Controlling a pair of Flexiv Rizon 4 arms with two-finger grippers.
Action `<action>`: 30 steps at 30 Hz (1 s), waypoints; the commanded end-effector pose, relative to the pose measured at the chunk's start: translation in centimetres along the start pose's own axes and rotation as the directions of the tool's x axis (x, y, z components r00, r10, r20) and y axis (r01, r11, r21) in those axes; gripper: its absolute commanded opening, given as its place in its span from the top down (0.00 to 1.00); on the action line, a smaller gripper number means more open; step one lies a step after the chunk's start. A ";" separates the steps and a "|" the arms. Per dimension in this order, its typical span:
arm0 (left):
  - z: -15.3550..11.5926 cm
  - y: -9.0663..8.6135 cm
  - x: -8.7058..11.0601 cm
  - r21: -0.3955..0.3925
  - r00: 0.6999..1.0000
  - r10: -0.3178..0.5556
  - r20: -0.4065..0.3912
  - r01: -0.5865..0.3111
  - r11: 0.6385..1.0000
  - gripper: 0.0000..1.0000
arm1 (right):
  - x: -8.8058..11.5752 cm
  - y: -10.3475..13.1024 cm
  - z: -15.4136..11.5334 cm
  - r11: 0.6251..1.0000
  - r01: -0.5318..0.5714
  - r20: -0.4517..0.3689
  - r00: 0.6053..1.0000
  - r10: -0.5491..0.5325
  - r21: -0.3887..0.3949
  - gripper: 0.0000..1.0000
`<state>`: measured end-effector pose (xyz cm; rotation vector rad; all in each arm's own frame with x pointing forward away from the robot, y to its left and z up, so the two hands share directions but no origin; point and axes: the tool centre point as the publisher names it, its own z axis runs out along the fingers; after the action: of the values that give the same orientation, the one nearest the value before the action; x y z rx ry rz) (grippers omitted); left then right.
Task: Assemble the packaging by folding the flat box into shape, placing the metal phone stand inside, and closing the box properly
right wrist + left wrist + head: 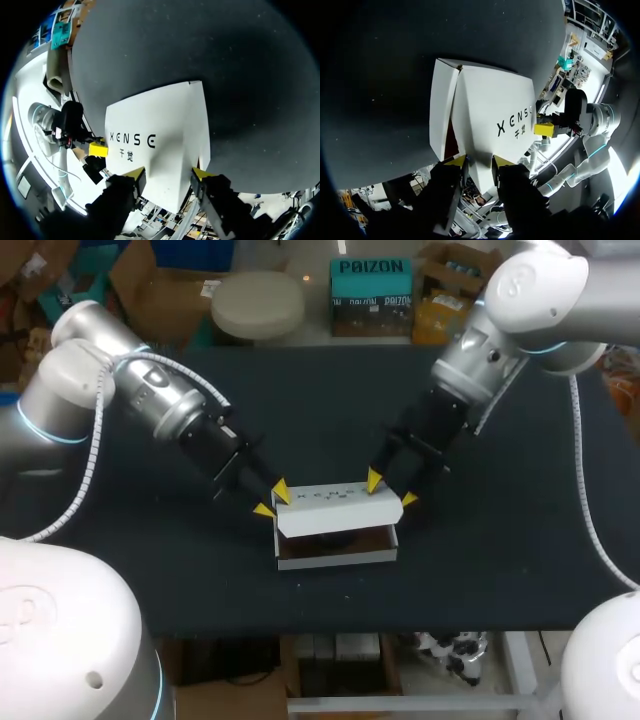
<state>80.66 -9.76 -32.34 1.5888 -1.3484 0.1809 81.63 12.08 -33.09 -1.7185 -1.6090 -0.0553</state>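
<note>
- Box (338, 512) – one, white, mid-table (520, 570), lid half raised over a dark brown inside.
- Contents – a dark shape (340, 538) under the lid, too shadowed to identify.
- Left gripper (272, 500) at the box's left end, nearly closed, pinching the lid corner.
- Right gripper (390, 490) at the box's right end; can't tell whether it has a grip.
- Two grippers, one box.
</note>
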 end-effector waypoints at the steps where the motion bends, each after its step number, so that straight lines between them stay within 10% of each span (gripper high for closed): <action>1: 0.3 -0.3 0.0 -0.006 1.000 0.002 0.002 -0.002 1.000 0.68 | 0.1 0.4 0.3 1.000 0.000 -0.001 1.000 0.000 0.009 0.39; 30: 0.7 0.2 -0.8 0.019 0.999 0.019 0.030 -0.020 1.000 0.65 | -0.5 0.2 0.8 1.000 0.006 0.012 1.000 -0.006 0.007 0.39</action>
<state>80.01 -9.64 -33.11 1.5963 -1.3881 0.1831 81.29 11.88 -33.80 -1.7131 -1.6218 -0.0470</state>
